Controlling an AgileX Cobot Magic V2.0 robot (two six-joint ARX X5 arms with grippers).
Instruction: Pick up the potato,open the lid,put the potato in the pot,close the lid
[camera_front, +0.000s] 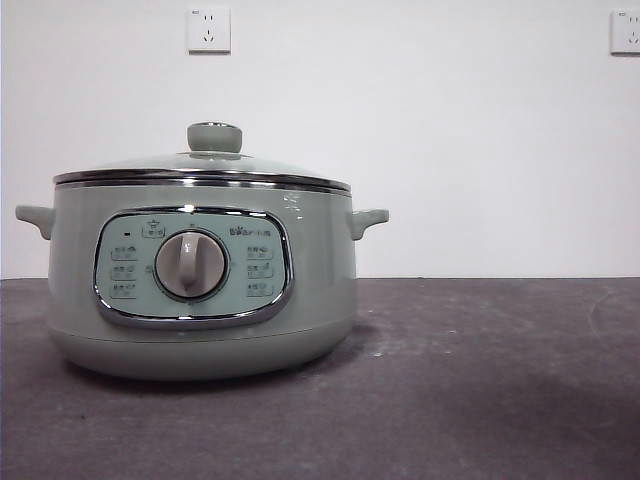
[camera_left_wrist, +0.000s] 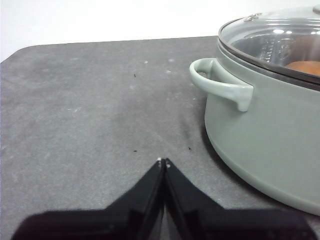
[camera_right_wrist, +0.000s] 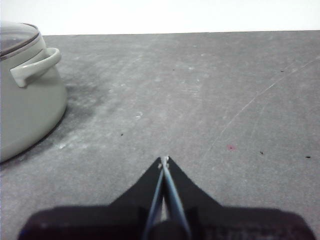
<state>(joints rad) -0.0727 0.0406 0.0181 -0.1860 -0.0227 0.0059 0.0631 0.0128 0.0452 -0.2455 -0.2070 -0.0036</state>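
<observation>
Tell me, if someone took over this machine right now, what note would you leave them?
Left gripper: shut, empty, low over the table beside the pot.
Right gripper: shut, empty, on the pot's other side.
Potato: inside the pot, seen through the glass lid.
Lid: seated on the pot's rim.
Done: potato in, lid closed.
Left: nothing visible.

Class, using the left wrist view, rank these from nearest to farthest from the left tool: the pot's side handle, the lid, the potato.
1. Side handle, sticking out of the pot's wall toward the left tool.
2. Lid, closed on the pot.
3. Potato, inside, under the glass.
</observation>
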